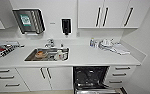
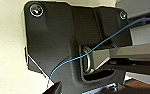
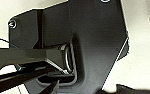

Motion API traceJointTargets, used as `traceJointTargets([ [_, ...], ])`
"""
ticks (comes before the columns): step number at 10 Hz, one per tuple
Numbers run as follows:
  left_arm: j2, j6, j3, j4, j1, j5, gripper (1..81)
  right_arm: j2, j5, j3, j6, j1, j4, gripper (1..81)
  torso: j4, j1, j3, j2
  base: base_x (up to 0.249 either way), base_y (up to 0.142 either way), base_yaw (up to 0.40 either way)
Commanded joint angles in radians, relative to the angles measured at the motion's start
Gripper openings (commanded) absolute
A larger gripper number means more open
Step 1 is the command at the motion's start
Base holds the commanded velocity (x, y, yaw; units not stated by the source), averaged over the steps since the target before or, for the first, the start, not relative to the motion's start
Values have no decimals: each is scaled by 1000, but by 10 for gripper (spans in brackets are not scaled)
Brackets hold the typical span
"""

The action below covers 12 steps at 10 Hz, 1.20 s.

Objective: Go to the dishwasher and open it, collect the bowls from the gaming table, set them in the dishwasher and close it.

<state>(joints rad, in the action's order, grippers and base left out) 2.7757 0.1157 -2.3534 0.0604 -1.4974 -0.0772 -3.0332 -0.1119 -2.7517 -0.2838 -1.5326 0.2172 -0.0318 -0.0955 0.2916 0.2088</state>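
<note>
Facing a white kitchen run, with the built-in dishwasher (image 1: 91, 77) already open under the counter: dark cavity exposed, wire racks faintly visible inside, door dropped forward toward the lower edge of the head view. Judged from this, opening step done, bowl collection not yet begun; no assorted small bowls or white-topped gaming table to be made out here. Next move likely calls for turning away from the counter and driving off to find that table, keeping clear of the lowered door. Grip state of left and right grippers: cannot tell, wrist views offering no clear sight of fingers, nothing seen pinched. Smooth white countertop (image 1: 96, 58) running wall to wall, with a stainless-steel sink (image 1: 48, 54) set into it holding some dishes, an orange-brown item among them, and a chrome tap (image 1: 50, 43) behind. Clutter of pale items and a small bottle at the far right of the counter (image 1: 108, 45). On the wall, a steel paper-towel dispenser (image 1: 29, 21) and a black soap dispenser (image 1: 66, 26); white upper cabinets with dark bar handles (image 1: 108, 13); white drawers (image 1: 119, 74) just beside the open unit.
</note>
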Motion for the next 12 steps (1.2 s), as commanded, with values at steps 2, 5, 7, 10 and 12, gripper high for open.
traceJointTargets([
  [2, -16, 1, 5, 6, 16, 66, 811, 5, 55, 1, 5, 18, -9, 811, 0, 87, -131, -133, 0, 0, 0],
  [5, -14, 1, 5, 6, 16, 66, 811, 5, 55, 1, 6, 19, -7, 811, 0, 95, -211, -209, 0, 0, 0],
  [7, -10, -2, 6, 16, 16, 63, 811, 6, 57, 1, 6, 19, -4, 811, 0, 81, -183, -172, 0, 0, 0],
  [10, 24, -21, -52, 118, 16, 85, 811, 6, 55, -5, 11, 21, -2, 811, 0, 85, -193, -183, 0, 0, 0],
  [12, 64, -18, -142, 128, 16, 119, 811, 3, 57, -5, 11, 18, -4, 811, 0, 85, -192, -183, 0, 0, 0],
])
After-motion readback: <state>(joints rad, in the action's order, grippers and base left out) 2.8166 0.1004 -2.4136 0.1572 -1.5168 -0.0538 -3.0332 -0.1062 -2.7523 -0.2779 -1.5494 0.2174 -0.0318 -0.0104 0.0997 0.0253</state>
